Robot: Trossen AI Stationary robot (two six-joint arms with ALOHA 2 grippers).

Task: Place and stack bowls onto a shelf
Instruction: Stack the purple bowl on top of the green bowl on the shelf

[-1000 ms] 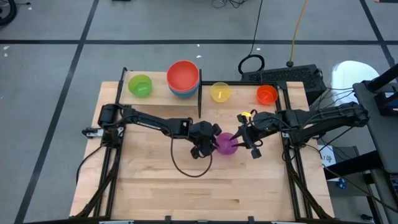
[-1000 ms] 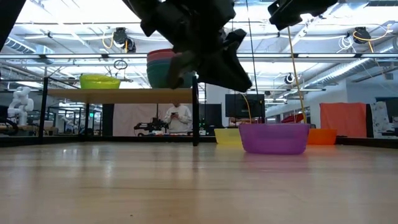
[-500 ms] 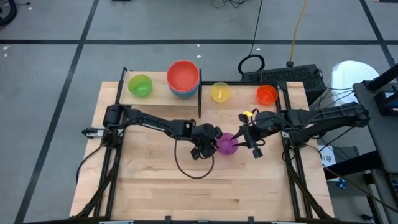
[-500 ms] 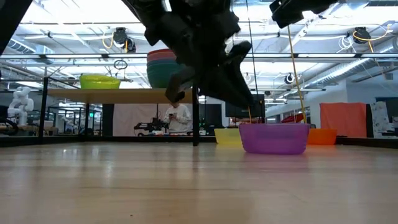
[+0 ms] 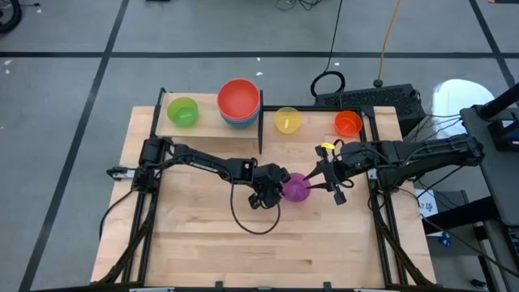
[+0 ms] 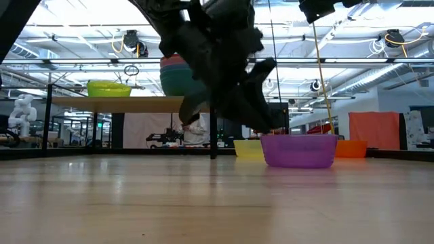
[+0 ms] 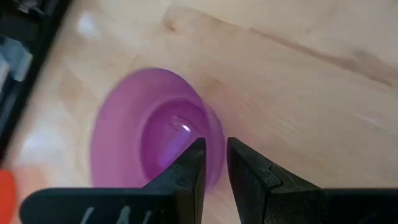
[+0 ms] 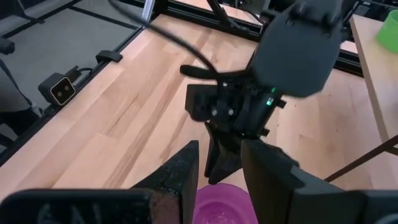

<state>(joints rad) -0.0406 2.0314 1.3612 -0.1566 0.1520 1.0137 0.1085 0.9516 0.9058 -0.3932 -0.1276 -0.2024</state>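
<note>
The small round purple plastic bowl sits on the table between both grippers, not yet lifted; left gripper fingers, narrowly parted, straddle its rim; right gripper, slightly parted, hovers above empty; closing comes next.

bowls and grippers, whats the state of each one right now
small purple plastic bowl: upright on table, not held
green bowl: on wooden shelf
red-topped stack of larger bowls: on shelf
yellow bowl: on table
orange bowl: on table
left gripper: open over purple rim
right gripper: open
</note>
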